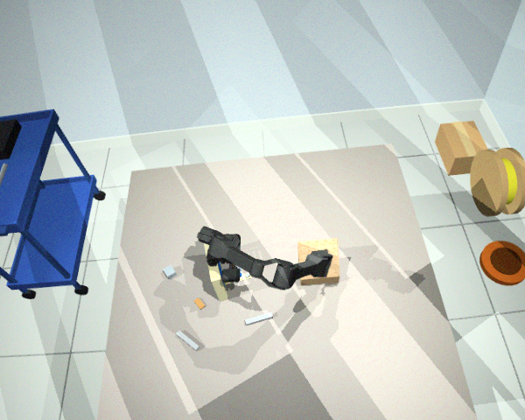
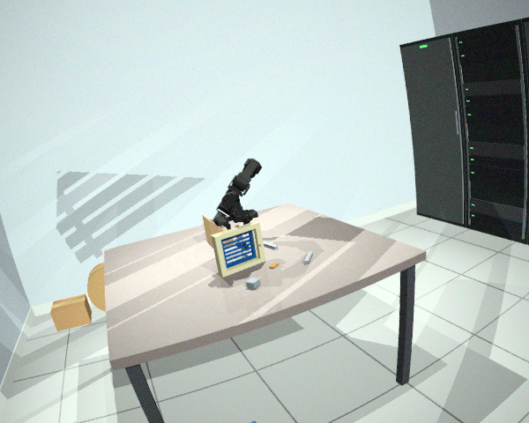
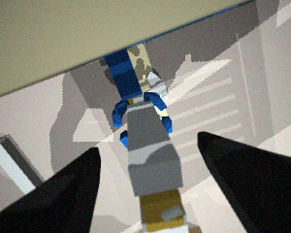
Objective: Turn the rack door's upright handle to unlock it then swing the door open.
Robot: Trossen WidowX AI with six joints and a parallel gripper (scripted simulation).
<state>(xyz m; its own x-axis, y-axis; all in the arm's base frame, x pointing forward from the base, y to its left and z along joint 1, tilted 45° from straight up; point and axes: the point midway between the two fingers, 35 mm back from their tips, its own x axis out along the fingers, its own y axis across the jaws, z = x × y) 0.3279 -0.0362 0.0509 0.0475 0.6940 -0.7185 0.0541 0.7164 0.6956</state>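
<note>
The beige frame (image 1: 219, 288) (image 2: 219, 259) (image 3: 48, 44) stands upright on the table. The blue slatted door (image 2: 253, 248) shows within its opening in the exterior view; its exact angle cannot be told. The long grey handle (image 3: 152, 128) is seen nearly end-on from above in the wrist view, with blue clips around its far end and a gold part at its near end. My gripper (image 3: 148, 146) is open, its fingertips on either side of the handle with a visible gap on both sides. The arm hides the handle in the top view. How far the handle is turned is unclear.
A light blue block (image 1: 168, 271) (image 2: 253, 283), an orange block (image 1: 199, 303) (image 2: 273, 264) and two pale bars (image 1: 258, 318) (image 1: 187, 339) lie near the frame. A wooden block (image 1: 317, 248) (image 2: 210, 229) stands behind the frame, under part of the arm in the top view.
</note>
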